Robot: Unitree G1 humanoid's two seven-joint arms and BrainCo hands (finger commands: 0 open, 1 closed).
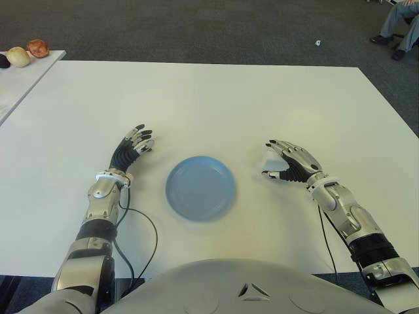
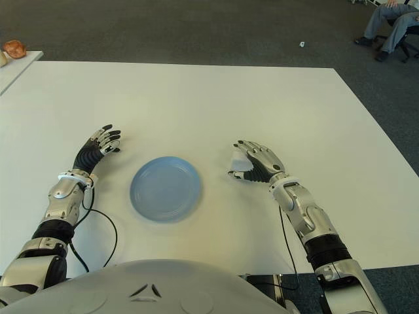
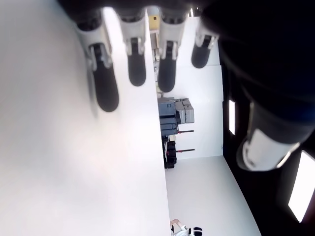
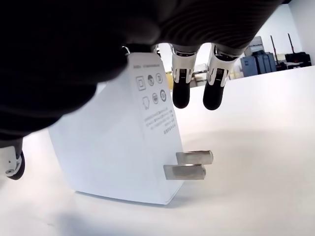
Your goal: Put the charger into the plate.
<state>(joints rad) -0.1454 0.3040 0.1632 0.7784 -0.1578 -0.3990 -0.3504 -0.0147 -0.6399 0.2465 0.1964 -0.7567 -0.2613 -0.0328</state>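
Here the white charger [image 4: 118, 142] stands on the white table [image 1: 216, 104], between the thumb and fingers of the right hand [image 1: 288, 163], to the right of the blue plate [image 1: 200, 188] and apart from it. In the right wrist view the charger's base touches the tabletop and its two metal prongs [image 4: 188, 164] point sideways, just above the surface. The right hand arches around the charger with fingers loosely curved; two fingertips [image 4: 181, 96] hang beyond the block without touching it, and whether the thumb or palm presses on it cannot be told. The plate lies between the two hands. The left hand [image 1: 133, 148] shows to the left of the plate, fingers extended and relaxed, grasping nothing; its wrist view shows the fingertips [image 3: 106, 93] close over the bare table.
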